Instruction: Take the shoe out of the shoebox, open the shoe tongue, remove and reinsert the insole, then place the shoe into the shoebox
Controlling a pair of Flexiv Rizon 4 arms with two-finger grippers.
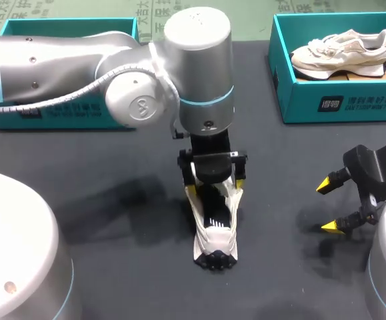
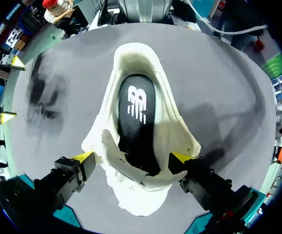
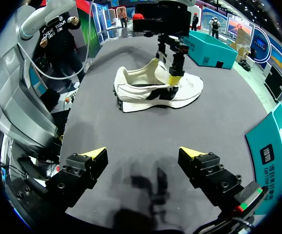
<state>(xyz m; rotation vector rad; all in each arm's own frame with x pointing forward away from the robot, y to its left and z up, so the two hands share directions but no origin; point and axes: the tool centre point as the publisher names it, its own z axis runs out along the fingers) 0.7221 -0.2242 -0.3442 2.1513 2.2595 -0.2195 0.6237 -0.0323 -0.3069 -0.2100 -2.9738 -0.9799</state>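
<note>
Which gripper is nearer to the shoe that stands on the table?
Left. The left gripper is down over the shoe, one finger against each side. The right gripper is open, apart from it, above the table.

My left gripper is open around the shoe, blocking it from above; open table separates it from my right gripper.

Cream shoe upright on dark table, black insole inside.
</note>
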